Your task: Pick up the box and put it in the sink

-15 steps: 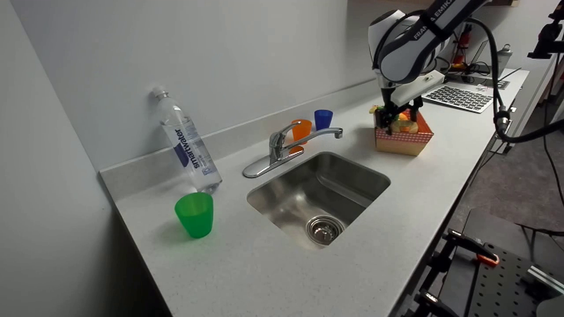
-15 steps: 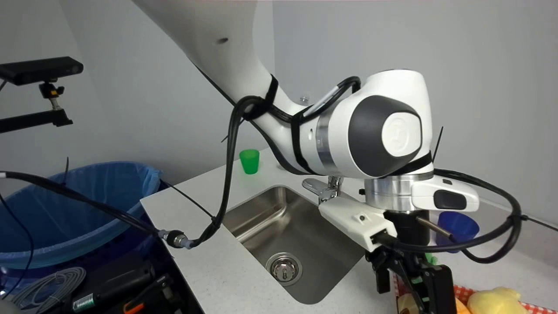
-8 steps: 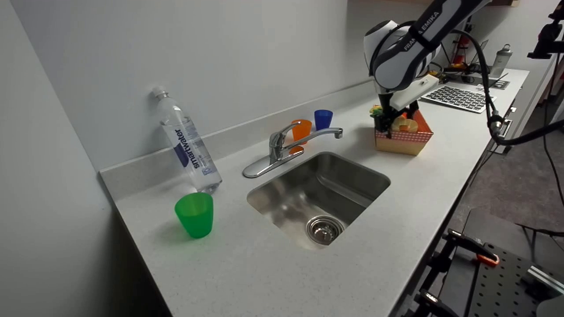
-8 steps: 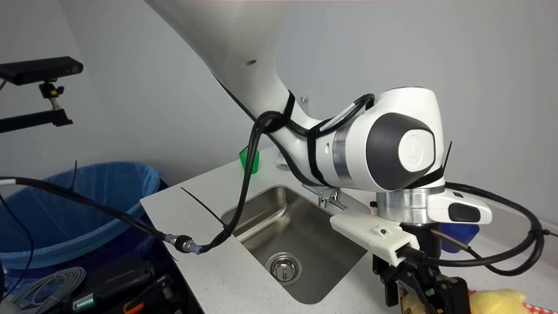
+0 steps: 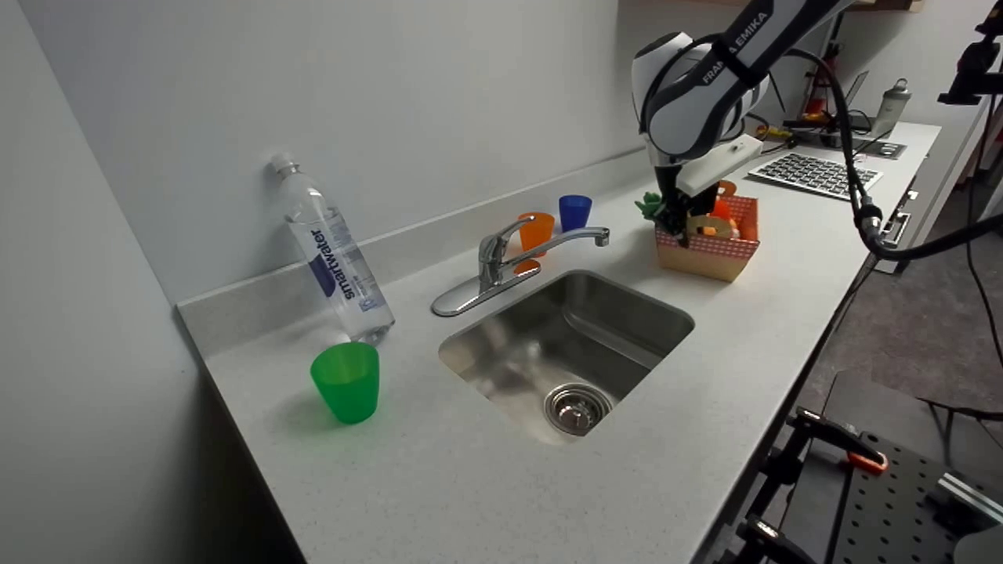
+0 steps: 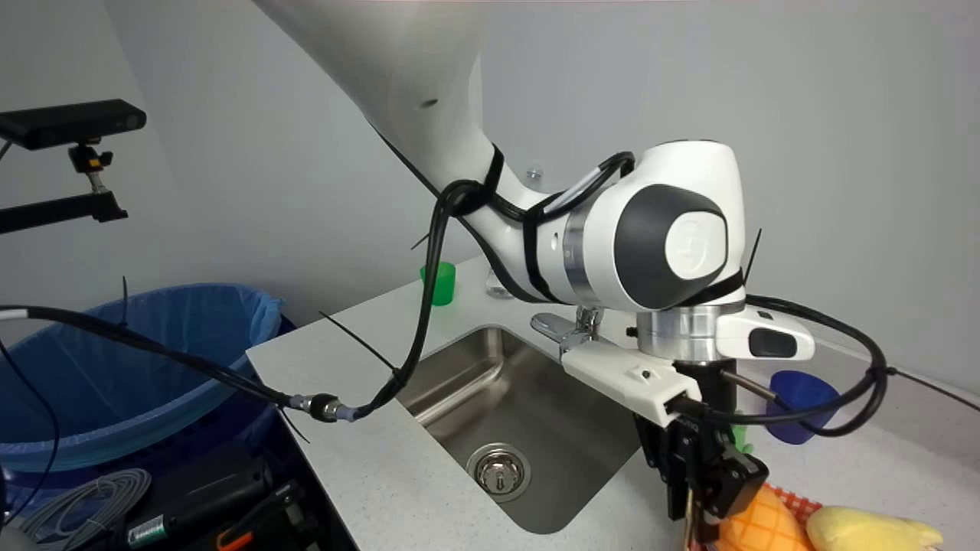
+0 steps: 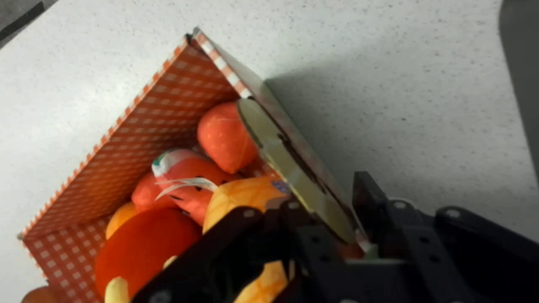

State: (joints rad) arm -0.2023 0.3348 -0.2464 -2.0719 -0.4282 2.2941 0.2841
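Wrist view: box (image 7: 143, 134) w/ red & orange pcs (image 7: 191, 198) inside; claw (image 7: 329, 195) clamped on box side.

The white arm (image 6: 505, 245), lettered EMIKA, has 2 black forearm straps (image 6: 534, 256), black cables (image 6: 430, 283) and a black tool (image 6: 693, 505).

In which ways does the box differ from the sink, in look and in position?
The box is tan with a red-checked inside; the sink is shiny grey metal. The box's walls rise above the countertop; the sink's go down into it. The box holds colourful soft-looking items; the sink has a round drain in its floor. Both are open at the top.
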